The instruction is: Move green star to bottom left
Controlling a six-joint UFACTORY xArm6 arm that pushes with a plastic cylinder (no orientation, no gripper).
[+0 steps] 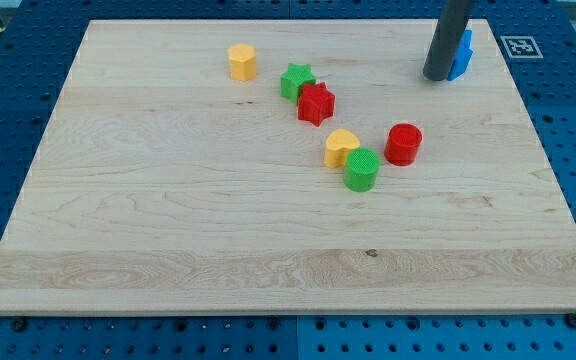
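The green star point(296, 81) sits on the wooden board point(168, 220) in the upper middle, touching the red star point(316, 103) at its lower right. My tip point(436, 76) rests on the board at the view's upper right, well to the right of the green star, right beside a blue block point(462, 55) that the rod partly hides.
A yellow block point(242, 62) lies to the left of the green star. A yellow heart-like block point(341, 147), a green cylinder point(362, 169) and a red cylinder point(403, 144) cluster right of the middle. A blue pegboard surrounds the board.
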